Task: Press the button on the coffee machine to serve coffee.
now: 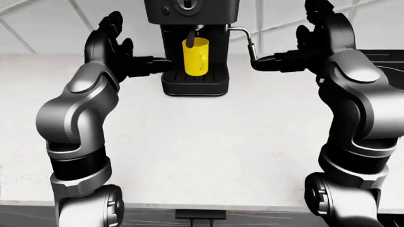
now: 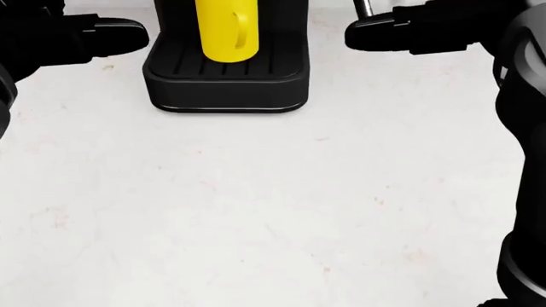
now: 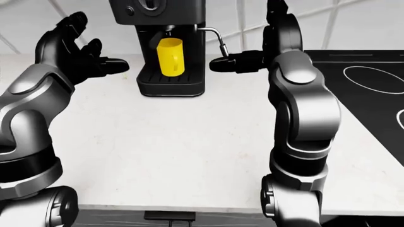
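Note:
A black coffee machine (image 1: 193,28) stands at the top middle of the white counter (image 1: 208,142). A yellow mug (image 1: 195,56) sits on its drip tray (image 2: 223,83) under the spout. A small round button (image 1: 166,10) shows on the machine's upper face, left of a larger dial (image 1: 187,4). My left hand (image 1: 120,47) is raised just left of the machine, fingers spread open, one finger reaching toward the tray's side. On the other side, by the steam wand (image 1: 251,45), my right hand (image 1: 297,49) is held up, open too. Neither hand touches the button.
A black stovetop (image 3: 372,90) with ring marks lies on the counter at the right in the right-eye view. A tiled wall (image 1: 50,23) rises behind the machine. The counter's near edge (image 1: 208,207) runs along the bottom of the eye views.

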